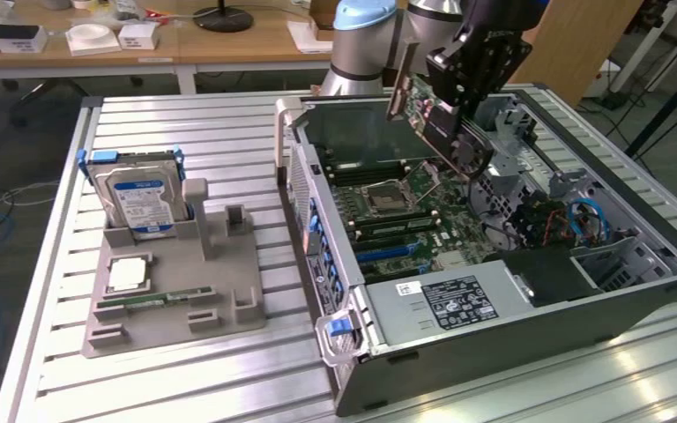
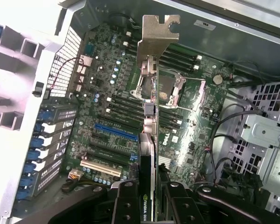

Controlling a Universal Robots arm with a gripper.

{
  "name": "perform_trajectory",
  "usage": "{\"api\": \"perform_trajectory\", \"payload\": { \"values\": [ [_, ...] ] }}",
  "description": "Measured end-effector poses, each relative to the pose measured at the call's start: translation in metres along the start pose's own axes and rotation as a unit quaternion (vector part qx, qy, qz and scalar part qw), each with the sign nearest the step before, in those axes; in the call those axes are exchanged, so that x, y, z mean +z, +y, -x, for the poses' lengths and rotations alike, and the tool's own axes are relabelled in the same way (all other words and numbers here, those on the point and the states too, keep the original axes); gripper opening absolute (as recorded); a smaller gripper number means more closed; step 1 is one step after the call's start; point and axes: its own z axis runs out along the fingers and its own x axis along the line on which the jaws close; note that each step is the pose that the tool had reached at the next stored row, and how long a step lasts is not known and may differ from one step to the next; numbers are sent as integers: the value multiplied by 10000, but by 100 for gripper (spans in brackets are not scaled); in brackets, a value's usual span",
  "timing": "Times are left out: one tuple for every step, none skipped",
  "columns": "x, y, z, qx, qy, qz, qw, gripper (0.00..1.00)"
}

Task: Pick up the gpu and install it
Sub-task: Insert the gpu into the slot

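Note:
My gripper [image 1: 462,84] is shut on the gpu [image 1: 429,115], a green card with a silver end bracket. It hangs tilted in the air over the open computer case [image 1: 527,339], above the motherboard [image 1: 415,220]. In the wrist view the gpu [image 2: 148,149] is seen edge-on, and its silver bracket [image 2: 156,35] is at the top of the picture. Black fingers [image 2: 126,203] clamp it from both sides. It hovers over the motherboard [image 2: 107,93] near the processor socket [image 2: 165,86], clear of the blue slot [image 2: 115,132] and apart from the board.
A grey parts holder [image 1: 174,304] on the slatted table [image 1: 197,132] at the exterior view's left carries a silver hard drive with a blue label [image 1: 138,198], a processor chip [image 1: 127,273] and a memory stick [image 1: 151,301]. The power supply [image 1: 457,300] fills the case's near end.

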Motion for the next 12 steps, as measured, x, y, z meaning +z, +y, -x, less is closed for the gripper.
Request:
{"api": "perform_trajectory", "payload": {
  "values": [
    [0,0,0,-20,0,0,10000,26],
    [0,0,0,-41,1,1,10000,26],
    [0,0,0,-62,1,1,10000,26],
    [0,0,0,-82,1,1,10000,26],
    [0,0,0,-102,1,1,9999,26],
    [0,0,0,-122,1,2,9999,26],
    [0,0,0,-143,2,2,9999,26],
    [0,0,0,-163,2,2,9999,26],
    [0,0,0,-183,2,2,9998,26],
    [0,0,0,-205,2,3,9998,26],
    [0,0,0,-226,3,3,9997,26],
    [0,0,0,-246,3,3,9997,26]
  ]
}}
